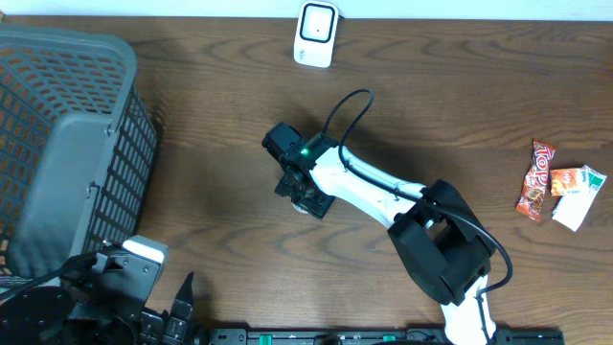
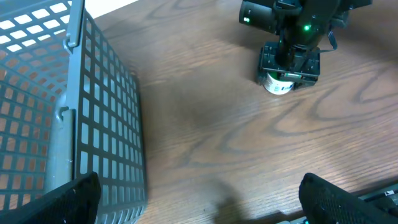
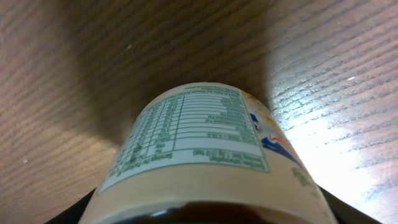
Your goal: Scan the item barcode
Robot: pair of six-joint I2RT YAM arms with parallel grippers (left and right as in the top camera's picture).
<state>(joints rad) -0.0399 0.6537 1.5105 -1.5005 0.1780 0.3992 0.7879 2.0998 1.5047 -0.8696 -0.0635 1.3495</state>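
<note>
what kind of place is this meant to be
Probably a mock shop checkout on a wooden table: a white scanner stands at the far edge, a grey mesh basket sits at the left, and packaged snacks lie at the right.

Container (image 3: 199, 155): top cut off by the lower edge; label print too small to be read.
Right gripper (image 1: 308, 196): Container largely covered from overhead; gripped between the jaws.
Basket (image 1: 57, 144): cropped at the left edge.
</note>
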